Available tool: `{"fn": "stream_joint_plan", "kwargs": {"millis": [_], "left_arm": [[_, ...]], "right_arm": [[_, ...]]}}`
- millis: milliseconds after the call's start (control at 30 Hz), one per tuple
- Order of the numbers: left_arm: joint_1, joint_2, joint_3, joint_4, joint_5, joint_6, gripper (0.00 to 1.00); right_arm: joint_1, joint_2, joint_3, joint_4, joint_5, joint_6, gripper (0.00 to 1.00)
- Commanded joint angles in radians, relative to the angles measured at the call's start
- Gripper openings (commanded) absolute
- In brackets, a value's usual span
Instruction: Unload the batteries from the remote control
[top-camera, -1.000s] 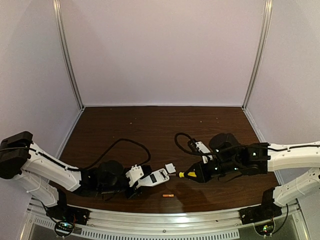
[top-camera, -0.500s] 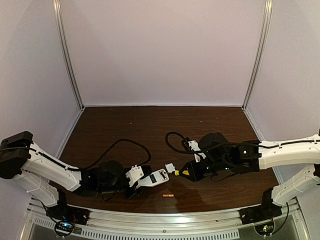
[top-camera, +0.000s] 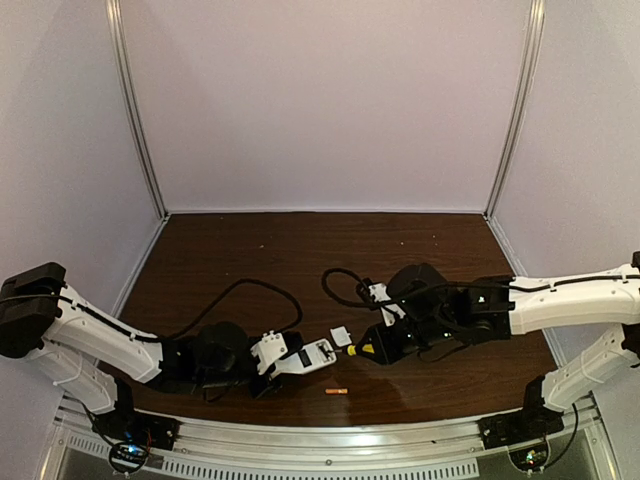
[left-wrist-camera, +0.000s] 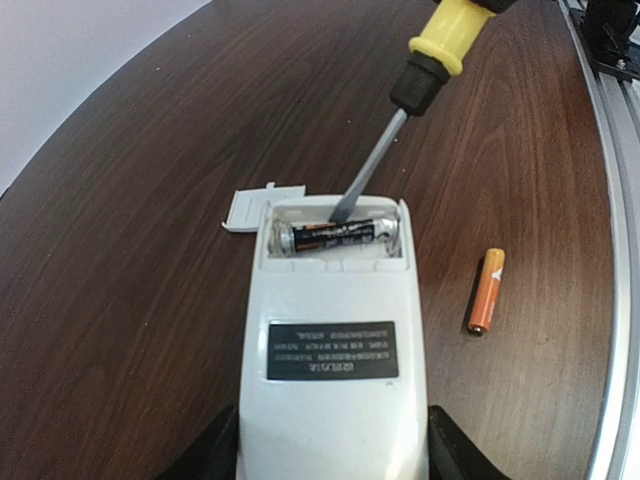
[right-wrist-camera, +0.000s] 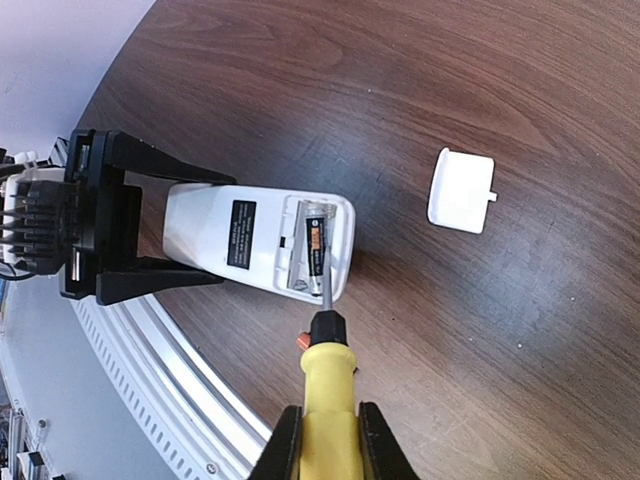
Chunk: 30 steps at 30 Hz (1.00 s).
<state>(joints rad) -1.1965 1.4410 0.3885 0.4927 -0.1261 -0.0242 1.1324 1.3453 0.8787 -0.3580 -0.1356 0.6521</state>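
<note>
Left hand (left-wrist-camera: 335, 452) grips remote control (left-wrist-camera: 335, 320), long axis running straight out from it; dark battery (left-wrist-camera: 335, 236) crosswise inside. Right hand (right-wrist-camera: 330, 445) clamps screwdriver (right-wrist-camera: 327, 385).

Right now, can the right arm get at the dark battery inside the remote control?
Probably yes: the cover lies off the remote control, and the screwdriver in the right tool sits at the exposed dark battery.
</note>
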Motion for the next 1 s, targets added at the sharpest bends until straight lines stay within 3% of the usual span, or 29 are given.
{"fn": "stream_joint_plan", "kwargs": {"millis": [0,333,533,967], "left_arm": [[0.005,0.002,0.024,0.044,-0.019,0.007,0.00],[0.005,0.002,0.029,0.034,0.000,0.008,0.00],[0.005,-0.006,0.028,0.030,0.003,0.009,0.00],[0.005,-0.017,0.024,0.030,0.005,0.008,0.00]], "right_arm": [[0.002,0.016,0.056,-0.132,-0.025,-0.026,0.00],[-0.006,0.116,0.178,-0.245,-0.050,-0.081,0.00],[-0.019,0.137,0.203,-0.227,-0.096,-0.099,0.00],[-0.094,0.040,0.024,-0.036,-0.205,-0.100,0.00]]}}
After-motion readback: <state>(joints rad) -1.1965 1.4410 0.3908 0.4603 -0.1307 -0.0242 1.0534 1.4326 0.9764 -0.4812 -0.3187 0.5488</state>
